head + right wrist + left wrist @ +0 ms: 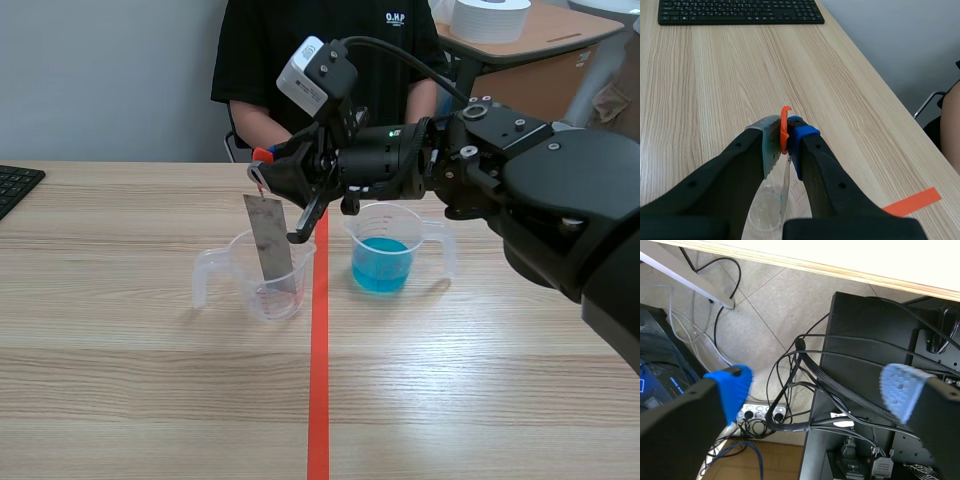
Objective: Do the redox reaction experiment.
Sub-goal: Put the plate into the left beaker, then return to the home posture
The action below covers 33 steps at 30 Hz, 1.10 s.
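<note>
Grey flat metal strip (pixel 270 245) (pixel 786 181) with a small orange-red tab (pixel 262 155) (pixel 784 126) at its top: pinched by that tab between the pads of the right gripper (pixel 262 170) (pixel 784 137), so closed on it. Hangs slightly tilted above the pale wooden table (pixel 150 400), lower end down inside a clear plastic beaker with a handle (pixel 262 285) (pixel 765 212). Cannot tell whether the end touches the beaker's bottom, nor what the beaker holds.

Stands just left of the orange-red tape line (pixel 318 380) (pixel 912 202), that beaker. Across the line, near it but apart, a second clear plastic beaker (pixel 390 240) part-filled with bright blue liquid (pixel 381 268), partly behind the right arm, which comes in from the right and reaches past the middle.

Left gripper (pixel 820 387) away from the table's top, pointing down at the floor: fingers wide apart, blue dotted pads (pixel 732 385) with nothing between them. Under it, tangled black cables (pixel 805 390), a white power strip (pixel 760 412) and a black cabinet (pixel 865 325).

Black keyboard (pixel 15 185) (pixel 740 11) at the table's left edge. Across the table, a person in a black shirt (pixel 320 60).
</note>
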Each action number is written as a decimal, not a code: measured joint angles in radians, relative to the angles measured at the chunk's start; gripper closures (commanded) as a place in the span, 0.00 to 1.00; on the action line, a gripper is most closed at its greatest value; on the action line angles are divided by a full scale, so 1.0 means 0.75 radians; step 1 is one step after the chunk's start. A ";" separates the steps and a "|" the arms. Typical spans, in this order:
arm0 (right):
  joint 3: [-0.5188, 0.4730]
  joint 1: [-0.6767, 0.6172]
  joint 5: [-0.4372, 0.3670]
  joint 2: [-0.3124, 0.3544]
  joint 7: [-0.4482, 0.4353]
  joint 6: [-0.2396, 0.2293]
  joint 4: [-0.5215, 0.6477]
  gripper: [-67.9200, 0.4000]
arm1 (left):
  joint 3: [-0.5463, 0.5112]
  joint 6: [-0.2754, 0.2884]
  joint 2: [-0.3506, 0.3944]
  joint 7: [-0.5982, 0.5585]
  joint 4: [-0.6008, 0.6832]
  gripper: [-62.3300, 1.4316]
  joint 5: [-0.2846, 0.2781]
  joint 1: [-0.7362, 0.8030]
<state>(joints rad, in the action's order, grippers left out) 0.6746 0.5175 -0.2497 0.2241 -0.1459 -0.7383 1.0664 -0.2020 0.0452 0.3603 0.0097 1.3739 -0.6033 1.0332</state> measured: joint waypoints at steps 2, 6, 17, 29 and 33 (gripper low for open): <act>0.010 0.002 0.001 -0.001 0.001 0.001 0.000 0.73 | 0.000 0.000 0.000 0.000 0.000 0.00 0.000 0.000; 0.063 0.016 0.024 0.001 0.016 -0.001 0.000 0.39 | 0.000 0.000 0.000 0.000 0.000 0.00 0.000 0.000; 0.289 0.048 -0.280 -0.014 -0.048 0.001 0.020 0.00 | 0.000 0.000 0.000 -0.003 0.000 0.00 0.000 0.000; 0.340 0.047 -0.502 0.073 0.061 0.013 0.396 0.00 | 0.000 0.000 0.000 -0.003 0.000 0.00 0.000 0.000; 0.294 0.044 -0.547 0.213 0.062 0.108 0.414 0.00 | 0.000 0.000 0.000 -0.008 0.000 0.00 0.001 -0.001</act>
<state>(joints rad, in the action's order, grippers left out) 0.8955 0.5507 -0.6598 0.3840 -0.0998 -0.6575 1.3766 -0.2020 0.0452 0.3603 0.0040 1.3739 -0.6029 1.0328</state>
